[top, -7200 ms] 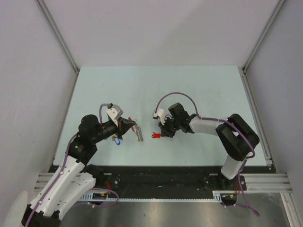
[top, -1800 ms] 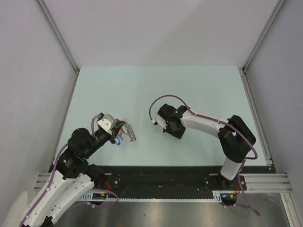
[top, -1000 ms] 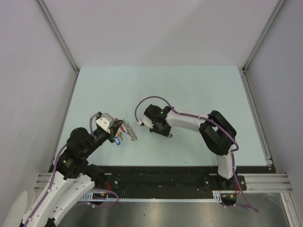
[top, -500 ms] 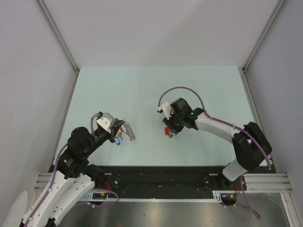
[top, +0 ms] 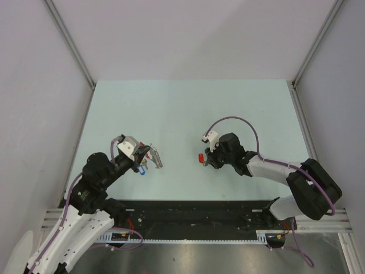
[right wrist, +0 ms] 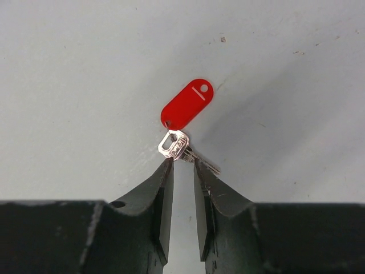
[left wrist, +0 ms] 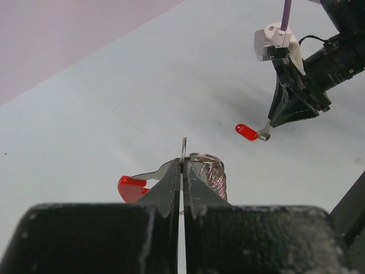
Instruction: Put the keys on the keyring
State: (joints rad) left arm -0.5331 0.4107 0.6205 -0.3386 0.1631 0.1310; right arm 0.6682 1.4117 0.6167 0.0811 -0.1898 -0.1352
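My left gripper (top: 147, 153) is shut on the thin wire loop of the keyring (left wrist: 183, 153), held above the table. The ring's grey coiled strip (left wrist: 214, 174) and red band (left wrist: 132, 187) stick out on either side of the jaws. A blue key (top: 140, 170) hangs below it. A silvery key (right wrist: 175, 144) with a red head (right wrist: 187, 104) lies flat on the table. My right gripper (right wrist: 181, 163) stands narrowly open just behind it, the tips at the key's bow with bare table in the gap. The red key (top: 201, 157) lies right of the keyring.
The pale green table (top: 188, 108) is fenced by grey walls with metal rails at its left and right edges. A black rail (top: 194, 214) carries both arm bases along the near edge. Purple cables loop over each wrist.
My right arm has swung from near the keyring back to the right. The red key came back into view half a second ago and has stayed put as the gripper drew back. The left gripper has risen a little and shifted sideways.
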